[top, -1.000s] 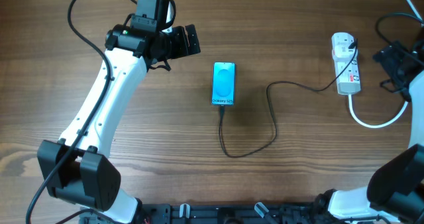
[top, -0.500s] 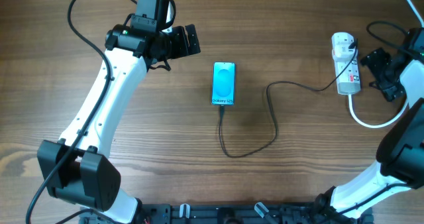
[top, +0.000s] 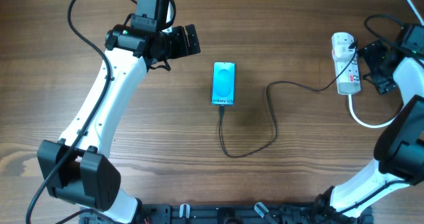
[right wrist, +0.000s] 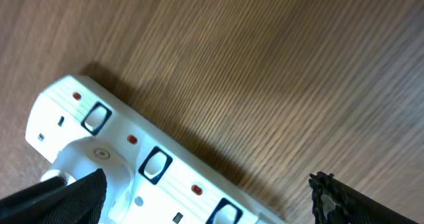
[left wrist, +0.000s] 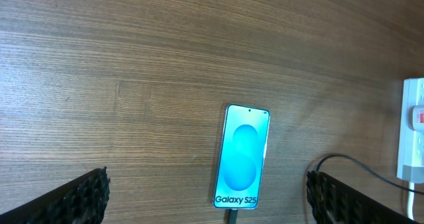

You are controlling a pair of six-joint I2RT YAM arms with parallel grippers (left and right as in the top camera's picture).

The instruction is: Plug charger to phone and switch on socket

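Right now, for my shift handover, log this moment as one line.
charger: tip at lower edge of phone | right end effector: open, beside socket | left end effector: open, empty

The brown wooden tabletop (top: 298,171) shows fine straight grain under a smooth, matt finish with a faint sheen. The small flat cyan-screened phone (top: 224,83) has a glossy glass face (bright and even). The short white oblong power strip (top: 346,71) is smooth, slightly shiny plastic. The thin black charger cable (top: 273,121) looks matt and rubbery. The left arm's white shell (top: 106,111) is satin plastic. The left gripper (left wrist: 207,179) has dull, knobbly black finger pads (left wrist: 76,197).
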